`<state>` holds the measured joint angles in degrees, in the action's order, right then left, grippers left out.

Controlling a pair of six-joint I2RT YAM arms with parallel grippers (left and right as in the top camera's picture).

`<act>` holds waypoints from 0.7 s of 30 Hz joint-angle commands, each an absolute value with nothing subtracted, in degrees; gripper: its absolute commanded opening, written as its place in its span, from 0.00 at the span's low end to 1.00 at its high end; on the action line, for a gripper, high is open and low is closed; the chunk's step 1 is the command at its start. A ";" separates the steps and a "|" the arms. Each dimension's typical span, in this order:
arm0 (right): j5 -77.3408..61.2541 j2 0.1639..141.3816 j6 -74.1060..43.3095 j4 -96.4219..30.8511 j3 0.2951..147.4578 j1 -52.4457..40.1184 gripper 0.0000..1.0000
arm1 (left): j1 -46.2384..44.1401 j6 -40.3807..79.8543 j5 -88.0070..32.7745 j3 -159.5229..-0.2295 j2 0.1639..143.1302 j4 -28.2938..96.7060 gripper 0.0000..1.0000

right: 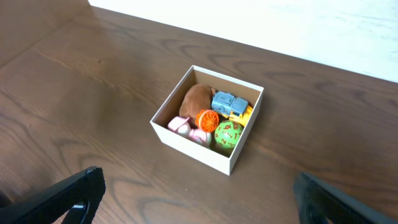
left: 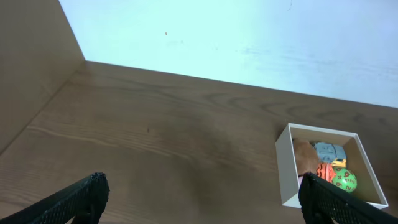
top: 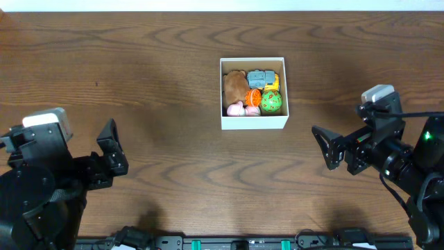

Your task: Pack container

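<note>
From overhead, the square, white-walled cardboard container [top: 254, 122] sits mid-table, holding a brown plush toy [top: 234, 85], a green ball [top: 271, 102] and other small toys. The left gripper [top: 113, 149] and right gripper [top: 325, 147] are well apart from it. In the left wrist view the jaws are spread wide and empty, with the container [left: 285, 168] ahead on the right. In the right wrist view the jaws are likewise wide apart, with the container [right: 193, 149] ahead.

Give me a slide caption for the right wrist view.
White cardboard box packed with small toys on a wood table.
</note>
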<state>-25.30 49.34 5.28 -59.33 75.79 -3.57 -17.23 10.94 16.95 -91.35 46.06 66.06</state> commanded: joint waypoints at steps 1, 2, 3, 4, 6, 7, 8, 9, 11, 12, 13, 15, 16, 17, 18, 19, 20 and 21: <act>-25.91 49.39 6.28 -59.61 76.12 -4.14 0.99 | -16.84 11.68 17.87 -91.53 45.98 66.24 0.98; -25.91 49.39 6.28 -59.61 76.12 -4.14 0.99 | -16.84 11.70 17.87 -91.53 45.98 66.24 0.98; -25.91 49.39 6.28 -59.61 76.12 -4.14 0.99 | -16.84 11.70 17.87 -91.53 45.98 66.24 0.98; -25.91 49.39 6.28 -59.61 76.12 -4.14 0.99 | -16.84 11.70 17.87 -91.53 45.98 66.24 0.98; -25.91 49.39 6.28 -59.61 76.12 -4.14 0.99 | -16.82 11.70 17.87 -91.53 45.98 66.24 0.98; -25.91 49.39 6.28 -59.61 76.12 -4.14 0.99 | -16.84 11.70 17.87 -91.53 45.98 66.24 0.98; -25.91 49.39 6.28 -59.61 76.12 -4.14 0.99 | -16.84 11.70 17.87 -91.53 45.98 66.24 0.98; -25.91 49.39 6.28 -59.61 76.12 -4.14 0.99 | -16.84 11.70 17.87 -91.53 45.98 66.24 0.98; -25.08 49.39 6.59 -59.53 76.12 -4.14 0.99 | -16.84 11.70 17.87 -91.53 45.98 66.24 0.98; -22.98 49.34 6.74 -59.16 76.12 -4.12 0.99 | -16.84 11.70 17.87 -91.53 45.98 66.24 0.98; -20.01 49.23 6.79 -58.63 76.12 -4.12 0.99 | -16.84 11.70 17.87 -91.53 45.98 66.24 0.98; -15.92 49.17 6.81 -58.92 76.09 -4.14 0.99 | -16.84 11.70 17.87 -91.53 45.98 66.24 0.98; -13.37 48.82 7.07 -59.07 75.99 -4.14 0.99 | -16.84 11.70 17.87 -91.53 45.98 66.24 0.98; -10.81 47.90 7.46 -59.09 75.72 -4.14 0.99 | -16.84 11.70 17.87 -91.53 45.98 66.24 0.98; -9.04 46.96 7.60 -58.89 75.22 -4.14 0.99 | -16.84 11.70 17.87 -91.53 45.98 66.24 0.98; -7.25 45.54 7.60 -58.43 74.24 -4.14 0.99 | -16.84 11.68 17.87 -91.53 45.98 66.24 0.98; -6.20 43.99 7.60 -57.52 72.90 -4.14 0.99 | -16.84 11.70 17.87 -91.53 45.98 66.24 0.98; -5.74 41.93 7.60 -55.99 70.87 -4.14 0.99 | -16.84 11.70 17.87 -91.53 45.98 66.24 0.98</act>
<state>-12.56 46.50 6.55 -57.47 74.04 -3.62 -17.23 10.94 16.95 -91.35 46.02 66.06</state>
